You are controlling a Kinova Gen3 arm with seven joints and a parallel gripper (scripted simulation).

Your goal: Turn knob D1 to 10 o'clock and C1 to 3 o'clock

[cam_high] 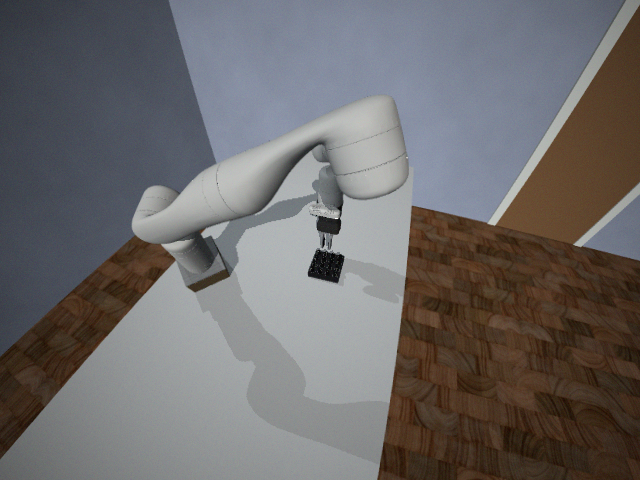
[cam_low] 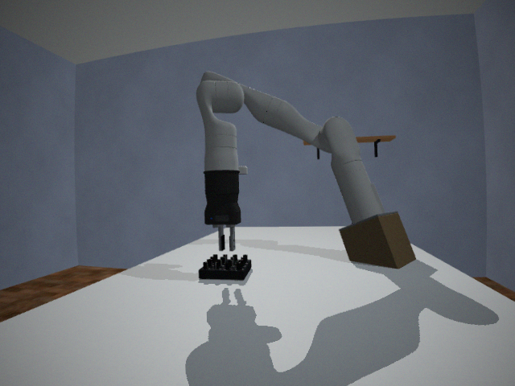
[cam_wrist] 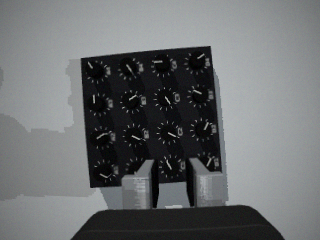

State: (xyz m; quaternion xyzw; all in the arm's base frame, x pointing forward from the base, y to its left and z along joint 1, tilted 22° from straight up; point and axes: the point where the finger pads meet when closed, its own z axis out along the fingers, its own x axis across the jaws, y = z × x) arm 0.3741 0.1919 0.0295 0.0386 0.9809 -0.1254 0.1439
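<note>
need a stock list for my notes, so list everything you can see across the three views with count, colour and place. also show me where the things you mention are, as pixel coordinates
knob box (cam_high: 326,266) (cam_low: 224,273) (cam_wrist: 116,119): one, black, on the table below the hand
knobs: sixteen, black with white lines, four rows of four on the box
table (cam_high: 320,351) (cam_low: 125,332) (cam_wrist: 270,100): one, white, under the box and the arm's base
wall shelf (cam_low: 385,138): one, orange-brown with black brackets, on the back wall
floor (cam_high: 491,361) (cam_low: 50,286): one, brown wood, around the table
walls: several, blue-grey, around the room
arm (cam_high: 248,186) (cam_low: 282,114): one, light grey, reaching over the table
arm's base (cam_high: 223,269) (cam_low: 370,244): one block, brown sides, on the table
hand (cam_high: 325,248) (cam_low: 227,249) (cam_wrist: 172,176): one, black body, two grey fingers, partly open above the box
</note>
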